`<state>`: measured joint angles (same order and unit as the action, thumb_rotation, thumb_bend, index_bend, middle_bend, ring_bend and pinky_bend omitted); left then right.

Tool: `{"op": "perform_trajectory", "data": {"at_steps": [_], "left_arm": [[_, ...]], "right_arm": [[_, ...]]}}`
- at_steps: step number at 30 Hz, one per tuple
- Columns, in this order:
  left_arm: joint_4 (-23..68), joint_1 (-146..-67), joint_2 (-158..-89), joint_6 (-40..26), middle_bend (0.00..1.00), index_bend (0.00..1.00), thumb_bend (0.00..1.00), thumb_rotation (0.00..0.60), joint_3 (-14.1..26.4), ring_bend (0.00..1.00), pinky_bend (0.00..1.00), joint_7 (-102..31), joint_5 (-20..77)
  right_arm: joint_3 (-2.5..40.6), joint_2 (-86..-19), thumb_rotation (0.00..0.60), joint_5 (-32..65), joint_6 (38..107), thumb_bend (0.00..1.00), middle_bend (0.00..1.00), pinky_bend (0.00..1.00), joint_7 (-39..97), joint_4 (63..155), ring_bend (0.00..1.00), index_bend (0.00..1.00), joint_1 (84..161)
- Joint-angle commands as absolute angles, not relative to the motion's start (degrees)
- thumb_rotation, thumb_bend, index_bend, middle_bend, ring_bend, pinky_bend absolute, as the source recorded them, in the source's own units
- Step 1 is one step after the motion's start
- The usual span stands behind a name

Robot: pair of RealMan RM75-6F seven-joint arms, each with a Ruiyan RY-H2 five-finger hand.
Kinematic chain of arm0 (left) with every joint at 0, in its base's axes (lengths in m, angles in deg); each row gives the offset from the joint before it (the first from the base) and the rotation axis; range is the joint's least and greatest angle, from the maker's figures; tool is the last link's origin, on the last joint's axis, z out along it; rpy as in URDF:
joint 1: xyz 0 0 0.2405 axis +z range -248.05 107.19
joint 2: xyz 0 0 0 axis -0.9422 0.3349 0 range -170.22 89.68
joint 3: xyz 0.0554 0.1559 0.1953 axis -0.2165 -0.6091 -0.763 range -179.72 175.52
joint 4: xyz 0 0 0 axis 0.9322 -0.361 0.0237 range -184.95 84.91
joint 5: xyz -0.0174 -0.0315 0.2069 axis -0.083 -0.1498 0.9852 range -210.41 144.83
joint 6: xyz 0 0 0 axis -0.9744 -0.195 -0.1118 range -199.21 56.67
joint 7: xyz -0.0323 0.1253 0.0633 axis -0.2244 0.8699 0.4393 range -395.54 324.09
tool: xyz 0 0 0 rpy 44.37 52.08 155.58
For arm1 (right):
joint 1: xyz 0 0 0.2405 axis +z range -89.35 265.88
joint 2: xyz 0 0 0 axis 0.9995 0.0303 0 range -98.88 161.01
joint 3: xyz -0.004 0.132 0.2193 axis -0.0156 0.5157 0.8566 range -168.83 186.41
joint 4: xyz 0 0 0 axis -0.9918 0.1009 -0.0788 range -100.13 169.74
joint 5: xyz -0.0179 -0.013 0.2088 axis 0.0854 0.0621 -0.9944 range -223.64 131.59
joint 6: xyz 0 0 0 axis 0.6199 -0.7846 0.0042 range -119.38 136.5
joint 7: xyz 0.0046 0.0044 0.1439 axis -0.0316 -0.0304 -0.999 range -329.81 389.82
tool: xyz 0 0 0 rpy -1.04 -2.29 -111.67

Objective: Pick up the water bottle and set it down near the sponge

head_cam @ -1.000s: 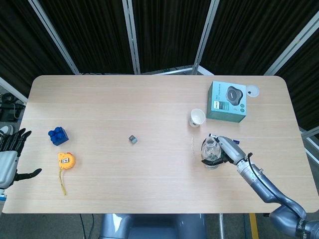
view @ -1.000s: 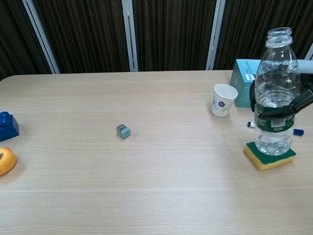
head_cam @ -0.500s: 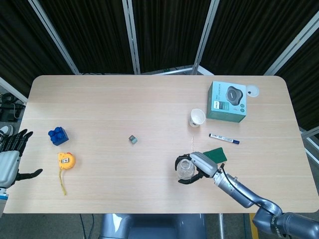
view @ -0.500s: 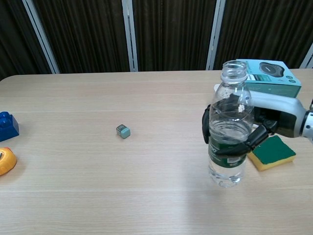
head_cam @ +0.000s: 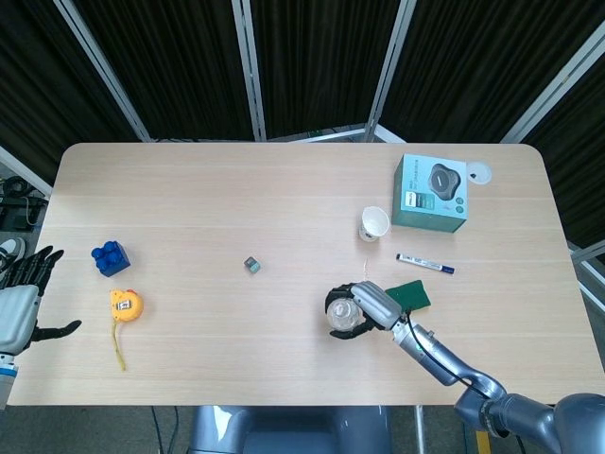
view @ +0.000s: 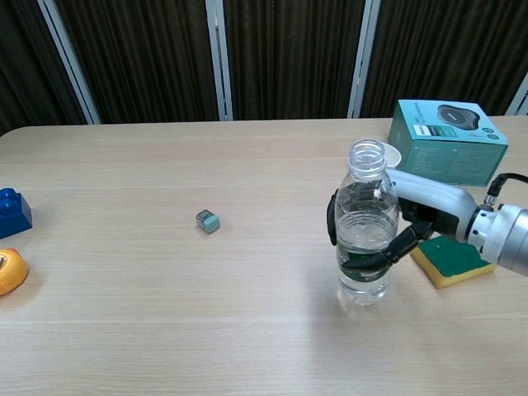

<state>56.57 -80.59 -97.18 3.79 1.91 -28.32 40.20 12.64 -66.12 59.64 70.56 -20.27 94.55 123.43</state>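
A clear, capless water bottle (view: pixel 365 231) with a green label is held upright just above the table, seen from above as bottle (head_cam: pixel 343 316). My right hand (view: pixel 410 223) grips it around the middle, its fingers wrapped round the label; from the head camera the hand (head_cam: pixel 371 307) sits just right of the bottle. The green and yellow sponge (view: pixel 452 260) lies flat a short way to the right of the bottle, and shows as a green sponge (head_cam: pixel 412 294) in the head view. My left hand (head_cam: pixel 21 303) hangs open off the table's left edge, holding nothing.
A paper cup (head_cam: pixel 373 223), a teal box (head_cam: pixel 431 193) and a marker pen (head_cam: pixel 425 264) lie behind the sponge. A small grey cube (view: pixel 208 221) sits mid-table. A blue block (head_cam: pixel 112 257) and a yellow tape measure (head_cam: pixel 125 305) lie at the left.
My right hand has carried the bottle leftward off the sponge area and lowered it towards the table, a short way left of the sponge. The left hand has not moved.
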Motion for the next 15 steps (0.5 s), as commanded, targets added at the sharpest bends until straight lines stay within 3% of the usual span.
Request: {"op": "perform_trajectory", "data": {"at_steps": [1,9,15], "left_arm": [[56.6,-80.7,-97.3,3.7,0.00,0.00,0.00,0.600,1.9,0.00,0.00,-28.2,40.1],[56.5,-80.7,-97.6,3.7,0.00,0.00,0.00,0.600,1.9,0.00,0.00,-27.6,39.7],[56.4,-80.7,-97.7,4.1,0.00,0.00,0.00,0.600,1.9,0.00,0.00,-27.3,39.7]], "right_arm": [[12.0,-68.4,0.600,58.0,71.8,0.72,0.62,0.47,-20.8,90.9,0.57,0.59,123.8],[11.7,-71.1,0.600,55.8,73.4,0.66,0.60,0.47,-22.2,85.0,0.55,0.58,124.3],[10.8,-72.6,0.600,54.1,74.5,0.52,0.54,0.43,-23.9,81.4,0.49,0.44,124.3]]}}
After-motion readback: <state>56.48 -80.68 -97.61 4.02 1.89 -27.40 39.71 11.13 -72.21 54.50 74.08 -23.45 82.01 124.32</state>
